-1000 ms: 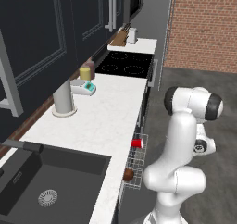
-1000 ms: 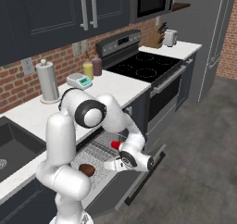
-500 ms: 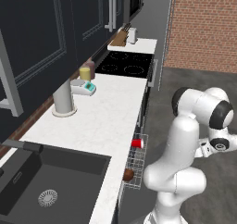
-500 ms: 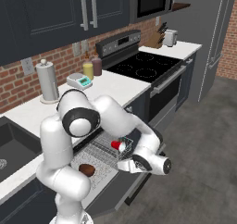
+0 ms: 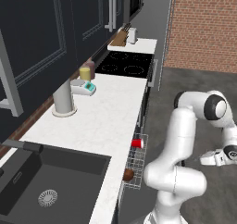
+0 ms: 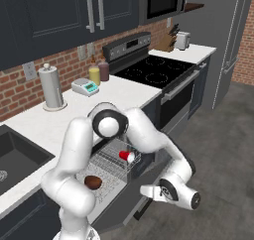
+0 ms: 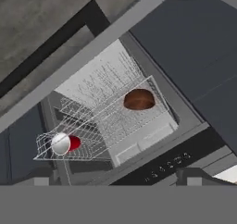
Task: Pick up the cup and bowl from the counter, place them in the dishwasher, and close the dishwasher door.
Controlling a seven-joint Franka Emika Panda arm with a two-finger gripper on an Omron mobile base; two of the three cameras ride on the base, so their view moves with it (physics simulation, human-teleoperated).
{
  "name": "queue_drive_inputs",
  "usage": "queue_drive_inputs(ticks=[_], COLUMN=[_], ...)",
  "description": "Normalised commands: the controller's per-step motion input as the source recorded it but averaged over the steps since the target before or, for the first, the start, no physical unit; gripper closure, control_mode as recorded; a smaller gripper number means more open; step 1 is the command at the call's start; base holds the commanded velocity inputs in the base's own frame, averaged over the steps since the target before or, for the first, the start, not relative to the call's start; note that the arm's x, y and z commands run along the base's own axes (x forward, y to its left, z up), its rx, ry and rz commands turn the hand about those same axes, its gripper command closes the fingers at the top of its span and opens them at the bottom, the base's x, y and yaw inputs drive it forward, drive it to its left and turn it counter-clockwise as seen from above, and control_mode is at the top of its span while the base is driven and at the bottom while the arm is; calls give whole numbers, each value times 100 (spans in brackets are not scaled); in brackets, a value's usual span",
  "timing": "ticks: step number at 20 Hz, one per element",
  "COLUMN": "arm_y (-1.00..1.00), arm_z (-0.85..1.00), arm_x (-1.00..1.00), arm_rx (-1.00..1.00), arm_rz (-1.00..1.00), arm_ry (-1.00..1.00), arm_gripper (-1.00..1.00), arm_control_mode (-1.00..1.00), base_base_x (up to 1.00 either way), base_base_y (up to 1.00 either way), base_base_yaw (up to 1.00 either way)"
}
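Dishwasher door (image 7: 78, 63) is my target now. My gripper (image 6: 149, 191) hangs released and empty, having swung out low beyond its edge. Cup (image 6: 126, 156) and bowl (image 6: 93, 182) already lie in the rack (image 7: 109, 126). Hand view alone shows the control strip (image 7: 169, 165).

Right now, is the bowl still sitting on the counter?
No, the bowl lies in the dishwasher's wire rack, with the cup at the rack's other end.
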Motion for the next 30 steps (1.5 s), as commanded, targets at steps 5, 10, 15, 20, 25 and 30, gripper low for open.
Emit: queue_drive_inputs(ticks=[5,10,15,20,25,30], arm_y=[-100,-66,-7,12,39,46], arm_z=[-85,-100,-93,-72,-46,-35], arm_x=[-7,2,30,51,63,62], arm_rx=[31,34,26,20,15,9], arm_rz=[-2,0,0,1,1,1], arm_ry=[9,11,13,14,14,13], arm_gripper=[-100,-100,-100,-100,-100,-100], arm_control_mode=[-100,-100,-100,-100,-100,-100], base_base_x=[0,0,0,0,0,0], base_base_y=[0,0,0,0,0,0], base_base_yaw=[0,0,0,0,0,0])
